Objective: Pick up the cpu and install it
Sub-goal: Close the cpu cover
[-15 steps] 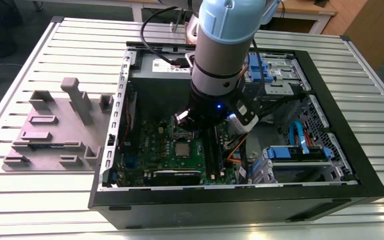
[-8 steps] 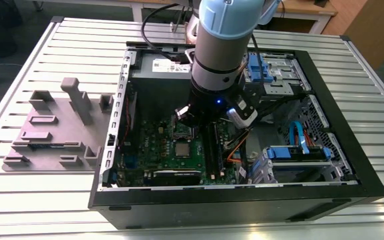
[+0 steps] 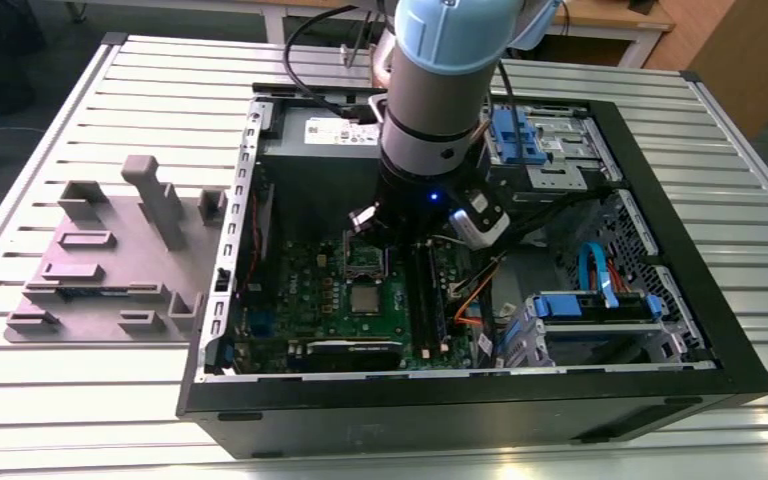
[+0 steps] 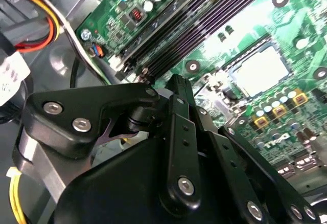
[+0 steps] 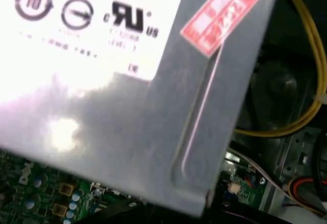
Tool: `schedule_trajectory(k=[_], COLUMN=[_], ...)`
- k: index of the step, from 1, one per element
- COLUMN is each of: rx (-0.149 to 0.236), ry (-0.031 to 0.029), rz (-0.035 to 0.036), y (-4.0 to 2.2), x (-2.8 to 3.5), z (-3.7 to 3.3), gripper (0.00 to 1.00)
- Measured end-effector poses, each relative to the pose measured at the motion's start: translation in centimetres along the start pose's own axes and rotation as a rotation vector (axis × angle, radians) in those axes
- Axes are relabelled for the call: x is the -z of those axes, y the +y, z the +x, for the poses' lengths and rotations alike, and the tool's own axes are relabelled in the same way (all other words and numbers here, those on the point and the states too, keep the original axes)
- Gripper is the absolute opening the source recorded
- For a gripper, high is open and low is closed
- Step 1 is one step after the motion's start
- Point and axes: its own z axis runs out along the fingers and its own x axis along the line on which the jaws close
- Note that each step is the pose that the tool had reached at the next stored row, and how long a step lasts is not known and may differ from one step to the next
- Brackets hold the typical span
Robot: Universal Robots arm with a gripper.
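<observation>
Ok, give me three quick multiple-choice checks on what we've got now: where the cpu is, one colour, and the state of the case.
1. Where is the cpu?
A) on the green motherboard inside the case
B) on the slatted table outside it
C) in a blue drive bay

2. What colour is the sticker on the grey power supply?
A) green
B) red
C) black

3. How is the case lying?
A) upright, side panel on
B) flat, side panel on
C) flat, side open

Answers:
1. A: in the exterior view the silvery square sits on the board.
2. B: the first wrist view shows it red against the grey metal.
3. C: the board, cables and bays are exposed from above.
</observation>
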Motion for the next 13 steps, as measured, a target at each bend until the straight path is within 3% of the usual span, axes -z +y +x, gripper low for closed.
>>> schedule_trajectory(k=[2,13], rx=[0.0,0.001], ry=[-0.0004,-0.0053], rz=[-0.0001,0.0018], y=[0.3,0.58], x=[-0.08,-0.13], z=[0.04,0.85], gripper=[0.11,0.11])
